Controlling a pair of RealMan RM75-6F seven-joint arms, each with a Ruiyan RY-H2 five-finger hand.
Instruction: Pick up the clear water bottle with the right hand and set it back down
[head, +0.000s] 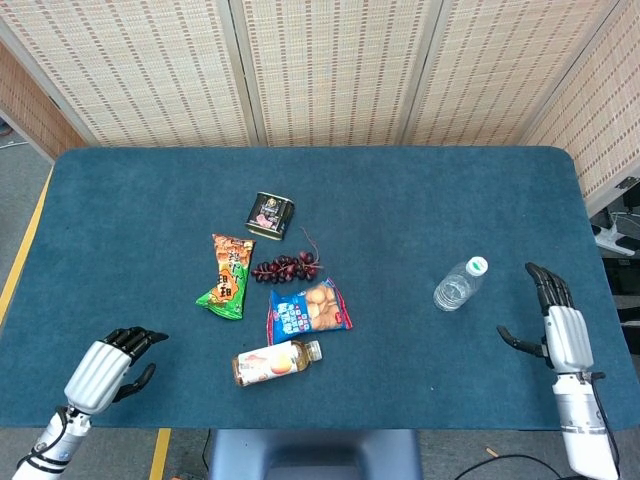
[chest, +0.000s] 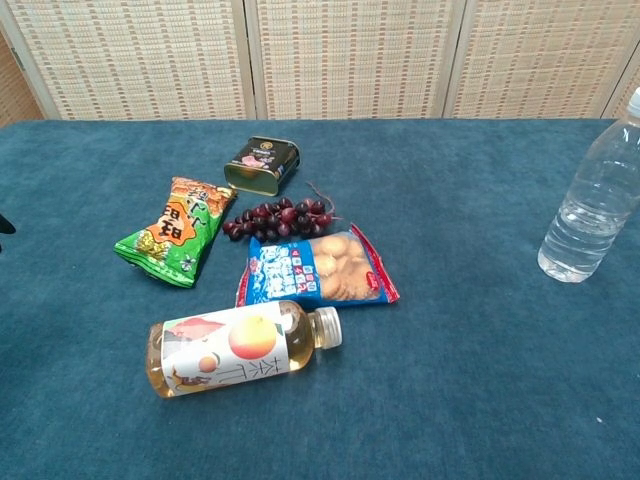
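Note:
The clear water bottle (head: 458, 285) (chest: 594, 203) stands upright on the blue table, right of centre, with a white cap. My right hand (head: 558, 325) is open near the table's right edge, to the right of the bottle and apart from it, its thumb pointing toward the bottle. It does not show in the chest view. My left hand (head: 104, 366) hangs above the front left corner with fingers loosely curled, holding nothing. Only a dark fingertip (chest: 5, 226) of it shows in the chest view.
A green snack bag (head: 228, 276), a dark tin (head: 270, 215), a bunch of dark grapes (head: 287, 267), a blue biscuit packet (head: 307, 310) and a lying peach-tea bottle (head: 274, 362) cluster left of centre. The table's right edge (head: 600, 290) lies just beyond the right hand.

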